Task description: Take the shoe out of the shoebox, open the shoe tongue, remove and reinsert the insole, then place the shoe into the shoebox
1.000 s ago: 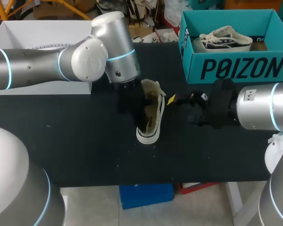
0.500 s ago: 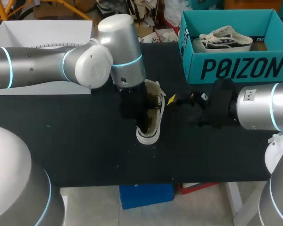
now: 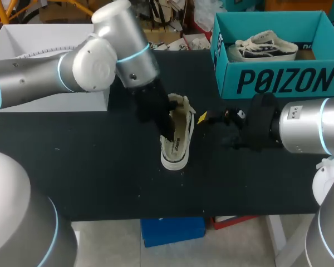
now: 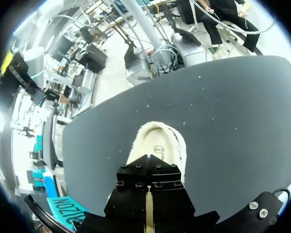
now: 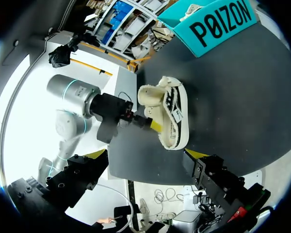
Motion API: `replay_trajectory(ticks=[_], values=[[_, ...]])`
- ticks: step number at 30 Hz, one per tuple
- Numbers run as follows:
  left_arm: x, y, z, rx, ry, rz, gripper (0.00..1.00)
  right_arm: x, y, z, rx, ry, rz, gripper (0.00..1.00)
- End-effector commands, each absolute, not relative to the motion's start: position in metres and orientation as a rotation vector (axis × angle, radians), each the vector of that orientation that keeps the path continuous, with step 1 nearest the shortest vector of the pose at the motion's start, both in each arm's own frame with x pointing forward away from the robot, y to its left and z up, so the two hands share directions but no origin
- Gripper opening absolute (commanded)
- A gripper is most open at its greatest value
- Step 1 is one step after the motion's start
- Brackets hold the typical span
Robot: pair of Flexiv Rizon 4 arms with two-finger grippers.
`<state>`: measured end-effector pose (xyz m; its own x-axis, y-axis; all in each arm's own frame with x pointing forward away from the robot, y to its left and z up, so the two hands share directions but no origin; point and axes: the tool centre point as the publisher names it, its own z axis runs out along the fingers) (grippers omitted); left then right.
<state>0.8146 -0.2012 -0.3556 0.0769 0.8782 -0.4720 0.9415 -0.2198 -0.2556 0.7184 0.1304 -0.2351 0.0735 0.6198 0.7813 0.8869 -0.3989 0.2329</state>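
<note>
A cream low-top shoe (image 3: 177,139) lies on the black table (image 3: 89,167), heel toward the front edge. My left gripper (image 3: 168,127) slants down into its opening from the left. In the left wrist view its fingers (image 4: 148,162) are shut together over the shoe (image 4: 157,145), and I cannot see anything held. From the right wrist its yellow tip (image 5: 154,126) pokes into the shoe (image 5: 169,110). My right gripper (image 3: 210,125) hovers just right of the shoe, open and empty; its fingers (image 5: 196,155) stand wide apart short of the shoe. The teal shoebox (image 3: 278,80) stands at the back right.
A second shoe (image 3: 263,45) lies inside the shoebox. A white box (image 3: 50,50) sits at the back left behind my left arm. Black tabletop stretches in front of and to the left of the shoe.
My left arm's wrist has swung back and to the left, so the gripper now slants into the shoe instead of standing over it. The shoe and right arm have not moved.
</note>
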Motion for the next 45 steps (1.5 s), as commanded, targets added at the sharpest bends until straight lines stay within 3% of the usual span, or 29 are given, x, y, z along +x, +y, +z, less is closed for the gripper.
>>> replay_trajectory(ticks=[1, 14, 28, 45], values=[[0.822, -0.179, -0.333, 2.092, 1.865, -0.903, 0.0, 0.717, 0.126, -0.234, -2.042, -1.509, -1.235, 1.0], [0.879, -0.151, -0.288, 1.614, 1.869, -0.998, 0.0, 0.717, 0.126, -0.234, -2.042, -1.509, -1.235, 1.0], [0.95, -0.178, -0.306, 1.474, 1.909, -0.897, 0.0, 0.717, 0.126, -0.234, -2.042, -1.509, -1.235, 1.0], [0.925, -0.214, -0.321, 1.559, 1.884, -1.003, 0.0, 0.717, 0.126, -0.234, -2.042, -1.509, -1.235, 1.0]])
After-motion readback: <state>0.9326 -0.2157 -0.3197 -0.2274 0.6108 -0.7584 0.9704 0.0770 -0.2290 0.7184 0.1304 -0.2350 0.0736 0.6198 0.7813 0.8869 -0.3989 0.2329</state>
